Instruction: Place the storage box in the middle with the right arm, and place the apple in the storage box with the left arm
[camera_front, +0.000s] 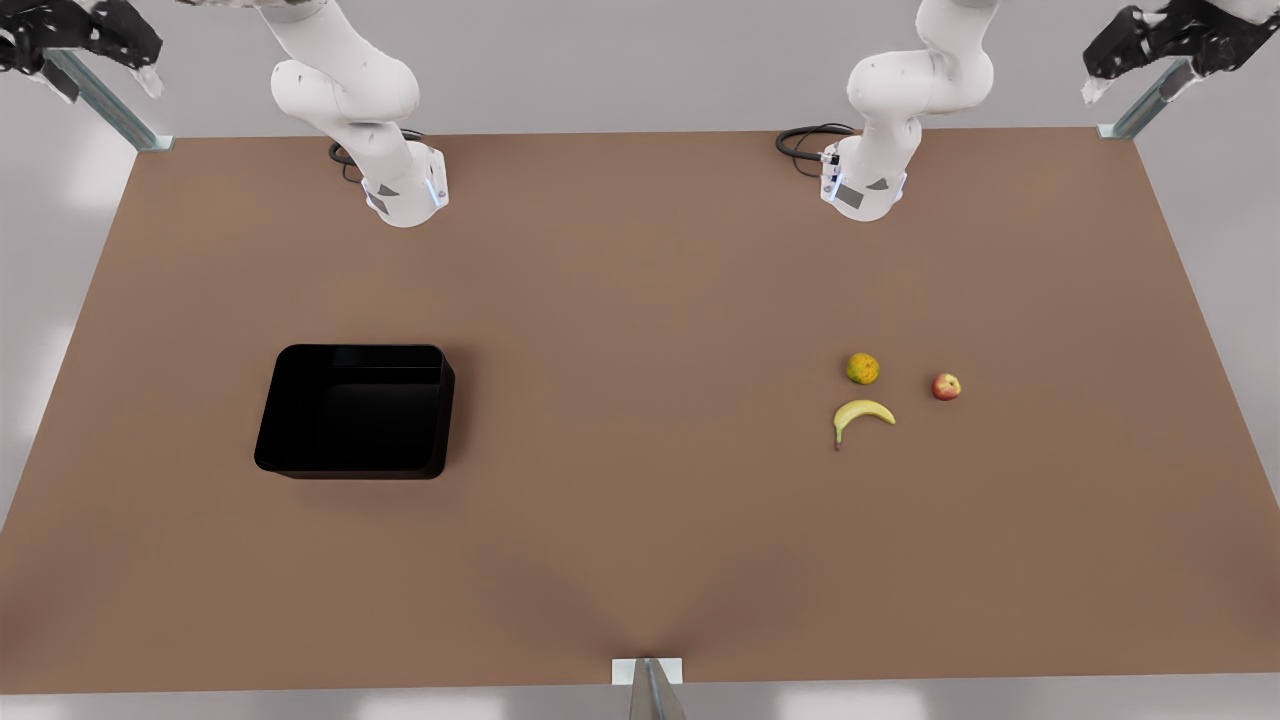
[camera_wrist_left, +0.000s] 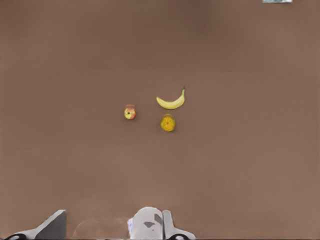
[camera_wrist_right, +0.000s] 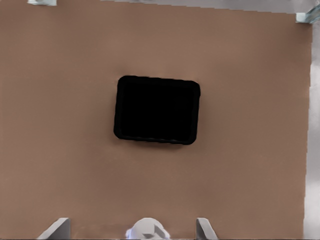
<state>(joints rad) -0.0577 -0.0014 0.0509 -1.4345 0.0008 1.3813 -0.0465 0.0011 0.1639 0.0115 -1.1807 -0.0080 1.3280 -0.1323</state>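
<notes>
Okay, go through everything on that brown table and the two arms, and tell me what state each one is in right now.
Glossy black rectangular storage box: upright, empty, toward the front view's left.
Small red apple with a yellow patch: on the table, apart from the other fruit.
Round green-orange fruit: resting beside the banana.
Yellow curved banana: lying flat.
Left gripper: raised high, holding nothing.
Right gripper: raised high, holding nothing.
</notes>
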